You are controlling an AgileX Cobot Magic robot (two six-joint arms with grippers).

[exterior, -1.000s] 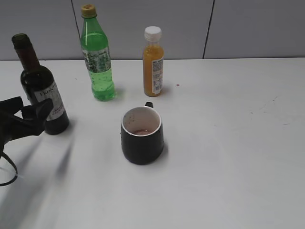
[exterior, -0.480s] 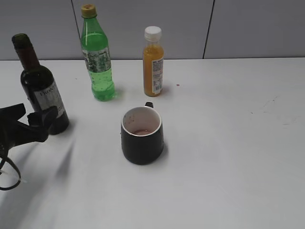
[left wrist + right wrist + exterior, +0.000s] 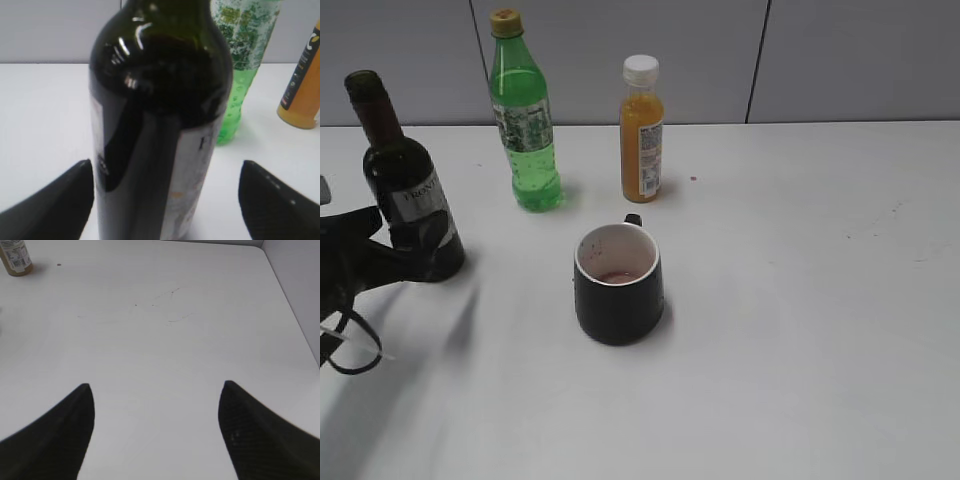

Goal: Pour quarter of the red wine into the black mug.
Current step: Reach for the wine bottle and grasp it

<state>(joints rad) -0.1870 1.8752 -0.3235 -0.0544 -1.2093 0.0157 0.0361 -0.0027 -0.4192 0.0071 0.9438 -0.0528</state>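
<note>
2 grippers idle-wide, nothing gripped. Left gripper [image 3: 165,200] straddling red wine [image 3: 408,185], jaws apart either side of label, apparently not clamped. Right gripper [image 3: 155,430] spread over bare table [image 3: 165,340]. Bottle upright, far left; dark glass, uncapped. Black mug [image 3: 618,283] mid-table, reddish film inside. Judged step: grasp. Next: close squarely, lift, tilt gently.

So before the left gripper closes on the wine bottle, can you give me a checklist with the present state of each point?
1. Wine bottle upright on the table: ok.
2. Left gripper open, one finger on each side of the bottle: ok.
3. Fingers clear of the glass: the left finger looks very near, cannot tell.
4. Mug upright, mouth free: ok.
5. Mug holds a little reddish liquid: not ok if it must start empty.
6. Right gripper open over bare table, away from the mug: ok.
</note>
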